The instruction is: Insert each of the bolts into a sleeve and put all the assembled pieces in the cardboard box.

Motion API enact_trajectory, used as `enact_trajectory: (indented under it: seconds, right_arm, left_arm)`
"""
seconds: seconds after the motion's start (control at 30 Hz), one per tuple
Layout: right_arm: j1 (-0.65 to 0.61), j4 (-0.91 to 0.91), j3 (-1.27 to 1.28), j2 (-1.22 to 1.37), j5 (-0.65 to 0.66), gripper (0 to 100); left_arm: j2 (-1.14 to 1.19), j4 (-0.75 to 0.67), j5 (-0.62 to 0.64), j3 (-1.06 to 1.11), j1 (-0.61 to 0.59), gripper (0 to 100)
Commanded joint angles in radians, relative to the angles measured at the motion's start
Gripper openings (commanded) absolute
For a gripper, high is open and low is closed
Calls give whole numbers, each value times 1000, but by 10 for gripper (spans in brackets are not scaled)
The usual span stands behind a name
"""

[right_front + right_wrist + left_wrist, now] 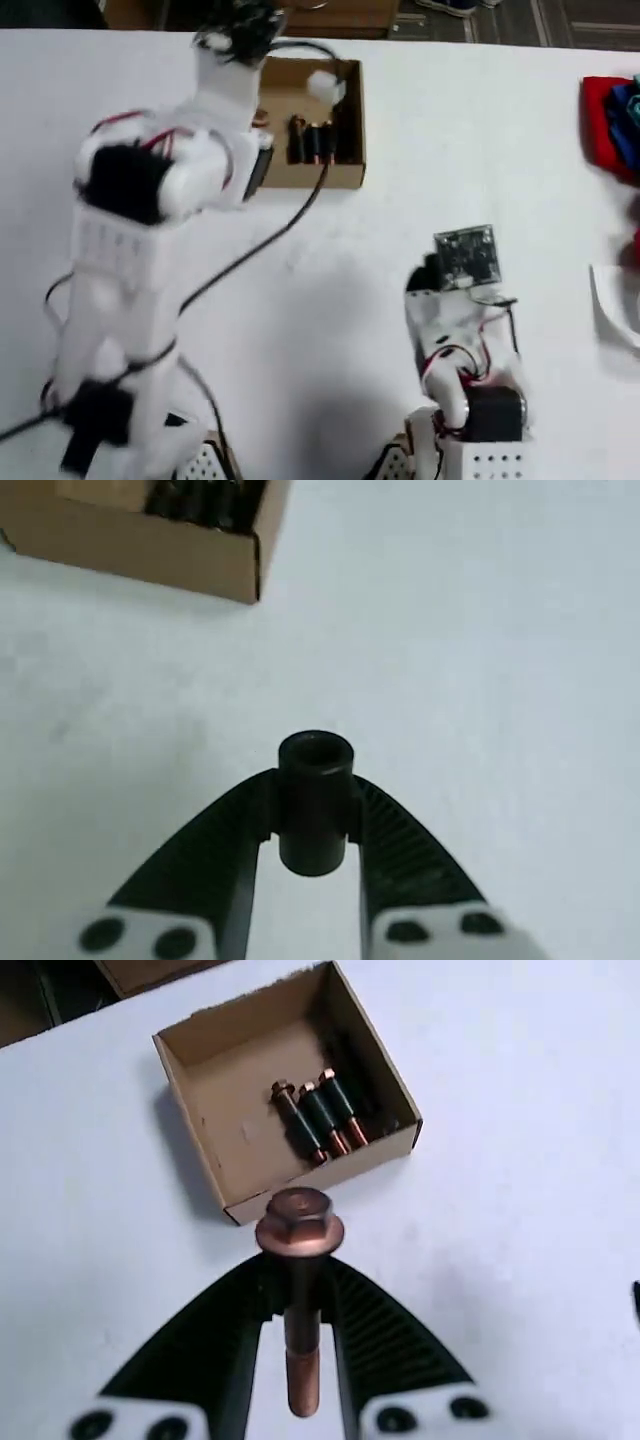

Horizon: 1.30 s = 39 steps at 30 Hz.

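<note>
your left jaws are clamped on the shank of a copper-coloured flange bolt (300, 1300), just under the head, holding it up over the white desk (520, 1260) near the cardboard box (225, 1110). right jaws are pinching a short black sleeve (314, 800) across its sides, bore open, a bit away from the box. three assembled pieces (320, 1120) lie side by side in the box. both parts look like rigid metal and light enough, but smooth and round, so i'd guess they can twist or slip if the grip's off-centre. grab mid-shank and mid-sleeve so the mating ends are free. no writing i can read on anything.
</note>
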Motion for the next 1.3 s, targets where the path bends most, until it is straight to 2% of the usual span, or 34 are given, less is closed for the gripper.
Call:
enact_trajectory:
  seconds: [0.0, 0.13, 0.23, 0.3, 0.37, 0.63, 0.8, 0.97, 1.03, 1.27]
  right_arm:
    - [-91, -151, -3, 76, -78, 21]
    - [-180, -352, -2, 214, -141, 21]
    - [-211, -515, -2, 298, -175, 21]
    - [-225, -616, -2, 335, -198, 21]
    - [-240, -673, 2, 355, -227, 21]
    - [-305, -708, 103, 357, -273, 21]
    - [-332, -871, 198, 357, -269, 21]
    - [-331, -1132, 333, 357, -120, 21]
    - [-331, -1191, 364, 357, -104, 21]
    - [-331, -1204, 368, 357, -104, 21]
  left_arm:
    - [-241, -245, 112, 291, 14, 25]
    - [-454, -569, 269, 682, 35, 25]
    - [-578, -888, 379, 949, 32, 25]
    - [-629, -1086, 419, 1086, 41, 25]
    - [-638, -1201, 423, 1164, 66, 26]
    - [-638, -1217, 427, 1148, 130, 26]
    - [-608, -1217, 427, 1135, 206, 26]
    - [-503, -1217, 430, 1104, 221, 26]
    - [-457, -1217, 430, 1078, 218, 26]
    - [-330, -1138, 428, 1003, 249, 26]
